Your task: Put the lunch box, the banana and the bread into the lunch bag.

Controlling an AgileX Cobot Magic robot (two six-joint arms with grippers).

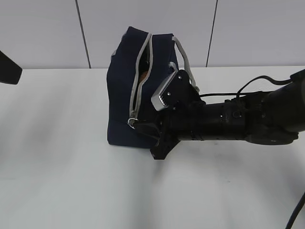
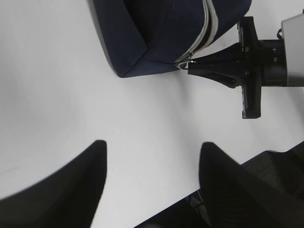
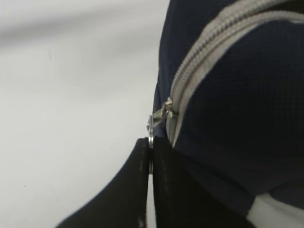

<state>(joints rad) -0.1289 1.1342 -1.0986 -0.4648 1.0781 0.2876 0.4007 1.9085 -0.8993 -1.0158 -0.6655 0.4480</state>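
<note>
Exterior view shows the lunch bag (image 1: 125, 86) standing on the white counter (image 1: 62, 167), near the back wall. Its grey zipper (image 1: 139, 78) is partly undone, and through the gap a small golden-brown patch is visible inside, probably the bread (image 1: 142, 75); I cannot tell more of the contents. The grey handles (image 1: 183, 55) hang over the top right side of the bag.

The right arm reaches in from the right side, low over the counter, and the right end effector (image 1: 139, 125) is at the lower end of the zipper. In the right wrist view its two black fingers (image 3: 130, 190) are pressed together on the metal ring pull (image 3: 151, 126), so it is clenched on this ring. The left wrist view confirms it: the ring pull sits just at the tip of the closed fingers, at the bottom corner of the bag.

The left end effector (image 2: 152, 185) hovers above bare counter, apart from the bag, with its two dark fingers spread wide and nothing between them. In the exterior view only a dark part of the left arm (image 1: 8, 67) is visible at the left edge.
</note>
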